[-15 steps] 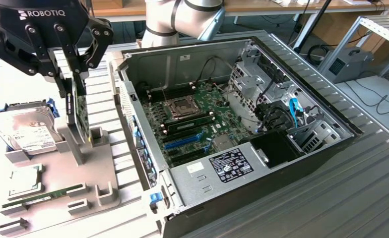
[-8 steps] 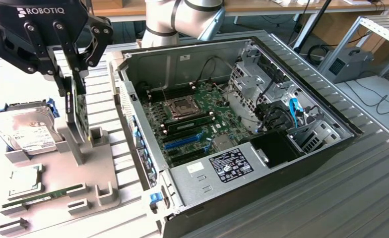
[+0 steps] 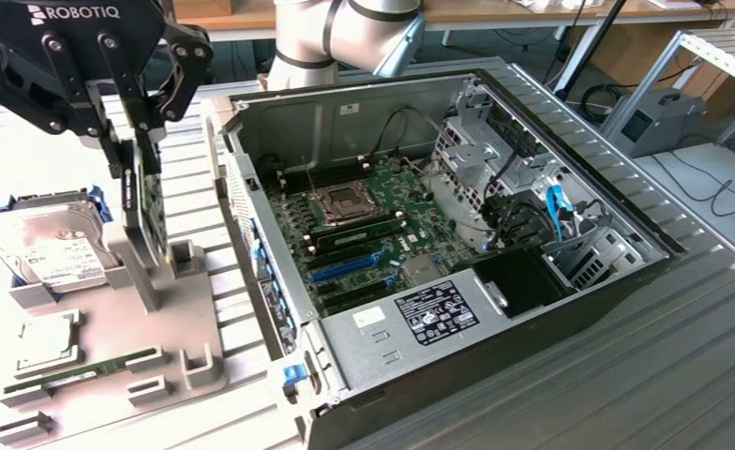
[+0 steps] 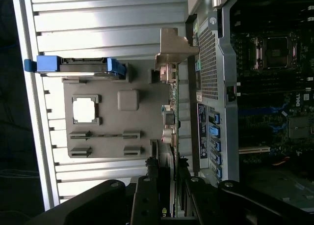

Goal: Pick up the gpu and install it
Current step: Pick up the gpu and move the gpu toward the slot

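Your gripper (image 3: 142,141) is above the grey holder (image 3: 180,328), at the holder's edge next to the open computer case (image 3: 618,220). The gpu (image 3: 151,211) hangs upright from the gripper, above the slots along that edge. The gripper's two fingers come down on either side of the card's top. In the wrist view the gripper (image 4: 172,195) has the gpu (image 4: 174,136) running right between its fingers, and they look clenched on it.

So you have the card in your grip, but the job is only just begun. The bottom of the gpu is clear of the holder, already lifted out. Nothing is plugged into the blue slots (image 3: 342,265) on the motherboard (image 3: 367,225) inside the case, so the carrying and the pushing in are left to do.

The hard drive (image 3: 42,253), a square chip (image 3: 49,342) and the green memory stick (image 3: 86,367) lie on the holder, away from the case
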Action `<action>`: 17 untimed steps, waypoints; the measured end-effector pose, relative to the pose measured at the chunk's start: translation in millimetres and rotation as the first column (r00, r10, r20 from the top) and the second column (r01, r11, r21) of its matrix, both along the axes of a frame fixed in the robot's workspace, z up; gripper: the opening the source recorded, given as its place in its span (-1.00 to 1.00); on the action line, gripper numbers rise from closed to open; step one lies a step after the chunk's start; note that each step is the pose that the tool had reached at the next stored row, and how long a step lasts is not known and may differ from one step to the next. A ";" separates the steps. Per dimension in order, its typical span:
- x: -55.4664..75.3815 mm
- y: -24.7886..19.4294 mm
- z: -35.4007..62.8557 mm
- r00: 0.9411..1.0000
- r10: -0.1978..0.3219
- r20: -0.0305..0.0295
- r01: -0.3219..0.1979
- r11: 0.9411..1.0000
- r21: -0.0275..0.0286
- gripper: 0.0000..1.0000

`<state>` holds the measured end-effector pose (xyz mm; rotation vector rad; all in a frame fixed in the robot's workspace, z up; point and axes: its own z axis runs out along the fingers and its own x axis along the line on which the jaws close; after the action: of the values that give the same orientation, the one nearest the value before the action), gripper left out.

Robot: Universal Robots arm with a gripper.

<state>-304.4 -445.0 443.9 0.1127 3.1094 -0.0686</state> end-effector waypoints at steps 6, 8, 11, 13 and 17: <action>0.0 0.0 1.9 1.000 0.000 0.000 0.000 1.000 0.000 -0.48; 0.1 0.0 1.9 1.000 0.000 0.000 0.000 1.000 0.000 -0.48; 1.7 0.0 1.9 1.000 0.000 0.000 0.000 1.000 0.000 -0.48; 2.9 0.0 1.8 1.000 0.000 0.000 0.000 1.000 0.000 -0.48; 5.4 0.0 1.8 1.000 0.000 0.000 0.000 1.000 0.000 -0.48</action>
<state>-299.0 -445.0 445.7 0.1126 3.1094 -0.0687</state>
